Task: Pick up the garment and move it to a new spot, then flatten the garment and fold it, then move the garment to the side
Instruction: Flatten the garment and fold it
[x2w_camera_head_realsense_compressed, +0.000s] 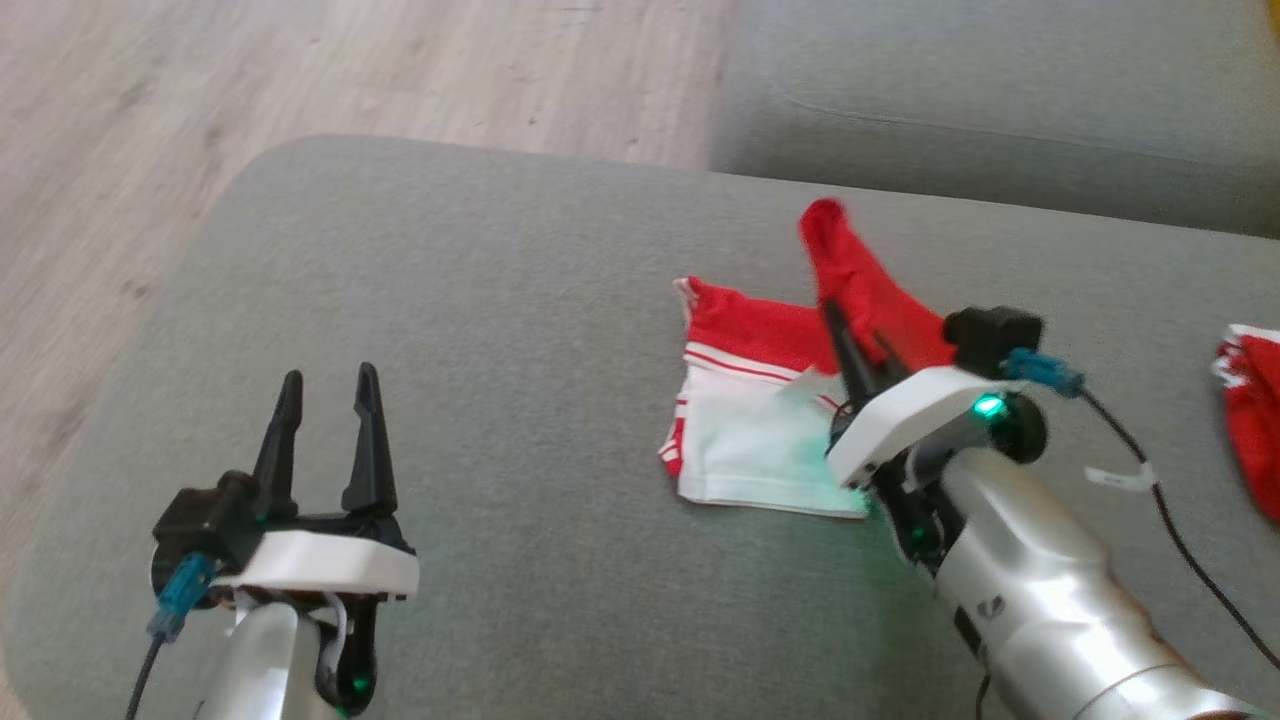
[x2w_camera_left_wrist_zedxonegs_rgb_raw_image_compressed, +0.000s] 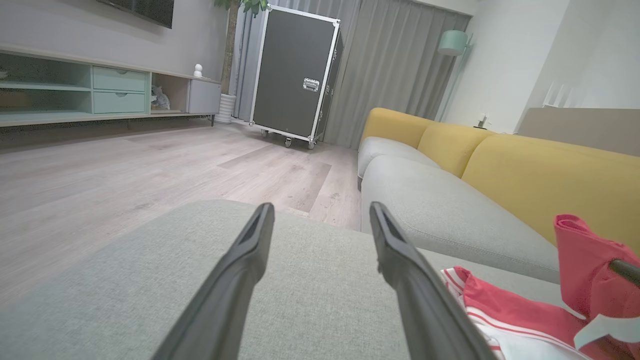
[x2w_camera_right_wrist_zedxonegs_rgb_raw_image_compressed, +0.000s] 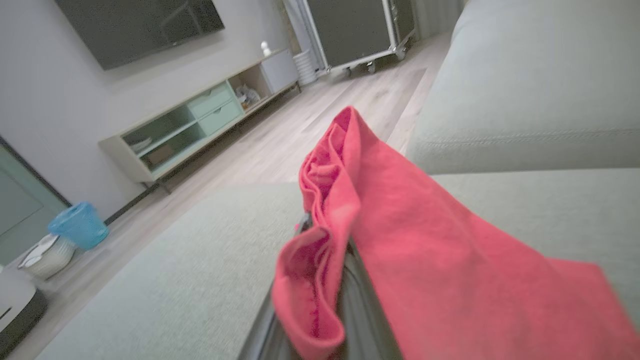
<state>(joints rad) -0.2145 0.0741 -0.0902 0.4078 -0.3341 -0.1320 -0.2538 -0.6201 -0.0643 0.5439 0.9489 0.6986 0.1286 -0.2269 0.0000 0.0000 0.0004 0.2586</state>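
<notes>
Left gripper (x2w_camera_head_realsense_compressed: 330, 378): wide open, holding nothing, poised low over the sofa cushion (x2w_camera_head_realsense_compressed: 500, 300), well apart from any cloth.
Garment (x2w_camera_head_realsense_compressed: 760, 450): red and white, lying mid-cushion to the right of the left gripper; white panel flat, red part pulled up into a peak.
Right gripper (x2w_camera_head_realsense_compressed: 853, 325): shut on the garment's red part, with a fold bunched between the fingers and draped over them.
Far right: another red-and-white cloth (x2w_camera_head_realsense_compressed: 1250, 420) at the picture's edge, apart from the garment.
Step in hand: probably the fold, drawing the red part over the rest.
Doing it well: carry the pinched edge in a low arc across the white panel; lay it flush with the near hem before letting go; pull gently enough not to drag the flat part along the cushion.
Help from the left: pin the near-left corner against sliding.
Risk: bunched cloth clinging to the fingers on release and spoiling the fold.
</notes>
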